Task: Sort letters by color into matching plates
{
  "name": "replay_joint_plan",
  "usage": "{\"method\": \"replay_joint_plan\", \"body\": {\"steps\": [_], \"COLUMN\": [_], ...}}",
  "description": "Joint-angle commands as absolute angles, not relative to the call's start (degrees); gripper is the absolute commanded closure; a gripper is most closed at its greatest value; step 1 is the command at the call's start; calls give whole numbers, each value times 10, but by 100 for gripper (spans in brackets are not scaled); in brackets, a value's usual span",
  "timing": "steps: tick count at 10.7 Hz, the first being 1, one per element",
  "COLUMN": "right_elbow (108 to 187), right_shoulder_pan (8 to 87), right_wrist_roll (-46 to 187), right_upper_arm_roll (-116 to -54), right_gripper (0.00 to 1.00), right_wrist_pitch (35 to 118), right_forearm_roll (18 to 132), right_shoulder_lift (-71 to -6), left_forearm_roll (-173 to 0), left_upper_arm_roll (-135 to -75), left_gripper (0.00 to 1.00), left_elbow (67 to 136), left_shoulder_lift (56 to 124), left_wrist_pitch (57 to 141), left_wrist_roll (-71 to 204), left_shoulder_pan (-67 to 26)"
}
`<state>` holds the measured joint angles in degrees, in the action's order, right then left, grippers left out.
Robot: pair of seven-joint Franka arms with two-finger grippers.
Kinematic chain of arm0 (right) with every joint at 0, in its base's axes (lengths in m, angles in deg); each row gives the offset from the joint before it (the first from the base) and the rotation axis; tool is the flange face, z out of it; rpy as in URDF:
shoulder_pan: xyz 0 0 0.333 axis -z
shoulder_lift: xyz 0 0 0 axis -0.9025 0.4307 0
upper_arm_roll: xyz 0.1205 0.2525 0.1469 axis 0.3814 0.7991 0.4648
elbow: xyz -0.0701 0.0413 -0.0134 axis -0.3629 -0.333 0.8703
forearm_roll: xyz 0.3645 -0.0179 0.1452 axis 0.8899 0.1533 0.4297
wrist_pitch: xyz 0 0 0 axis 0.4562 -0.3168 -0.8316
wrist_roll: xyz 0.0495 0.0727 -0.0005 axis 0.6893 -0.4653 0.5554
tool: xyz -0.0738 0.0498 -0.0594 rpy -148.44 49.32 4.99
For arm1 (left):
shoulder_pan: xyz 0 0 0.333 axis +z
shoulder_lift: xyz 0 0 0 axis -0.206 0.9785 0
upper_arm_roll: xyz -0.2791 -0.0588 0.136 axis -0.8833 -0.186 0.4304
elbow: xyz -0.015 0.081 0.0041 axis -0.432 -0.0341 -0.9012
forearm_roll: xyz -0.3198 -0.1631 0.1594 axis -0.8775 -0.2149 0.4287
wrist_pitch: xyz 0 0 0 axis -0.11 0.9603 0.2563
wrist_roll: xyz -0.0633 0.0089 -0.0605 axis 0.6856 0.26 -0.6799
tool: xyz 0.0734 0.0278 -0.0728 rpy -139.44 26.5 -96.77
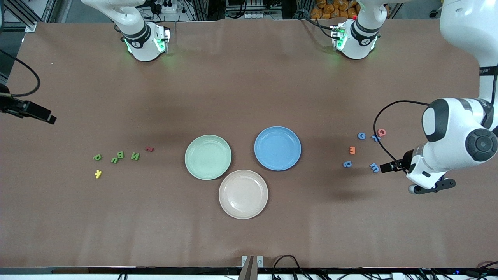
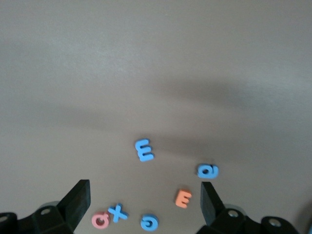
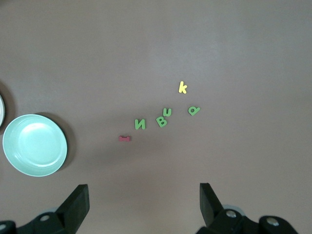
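Four green letters (image 1: 121,154) lie in a row toward the right arm's end, with a dark red one (image 1: 149,148) and a yellow one (image 1: 98,174) beside them. Four blue letters (image 1: 374,167), an orange one (image 1: 352,149) and a pink one (image 1: 382,132) lie toward the left arm's end. The mint plate (image 1: 207,157), blue plate (image 1: 277,148) and beige plate (image 1: 243,193) sit mid-table, all bare. My left gripper (image 2: 145,195) is open and empty, up over the blue letters (image 2: 144,149). My right gripper (image 3: 144,195) is open and empty, high over bare table beside the green letters (image 3: 140,124).
The mint plate also shows in the right wrist view (image 3: 34,145). The left arm's hand (image 1: 432,187) hangs over the table's end by the blue letters. The right arm's hand (image 1: 29,111) shows at the table's other end.
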<state>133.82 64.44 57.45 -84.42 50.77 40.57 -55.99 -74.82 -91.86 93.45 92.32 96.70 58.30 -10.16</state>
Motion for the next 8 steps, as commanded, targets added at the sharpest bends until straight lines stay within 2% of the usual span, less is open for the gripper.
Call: {"method": "replay_joint_plan", "body": {"steps": [1, 5, 8], "right_elbow": [1414, 1515, 1597], "right_shoulder_pan": [640, 610, 593], "right_wrist_roll": [551, 437, 429], "right_upper_arm_roll": [-839, -835, -832], "right_gripper": [0, 0, 0], "right_wrist_pitch": [595, 733, 829], "right_forearm_roll": [416, 416, 420], "right_shoulder_lift": [-567, -563, -556], "left_forearm_roll": [-720, -720, -754], "left_upper_arm_roll": [-925, -927, -926], "left_gripper": [0, 0, 0], "left_elbow": [948, 946, 1005], "left_shoulder_lift": [932, 945, 952], "left_wrist_pitch": [995, 1036, 1118], "left_wrist_roll": [580, 579, 533], "left_shoulder_pan": [-103, -95, -86]}}
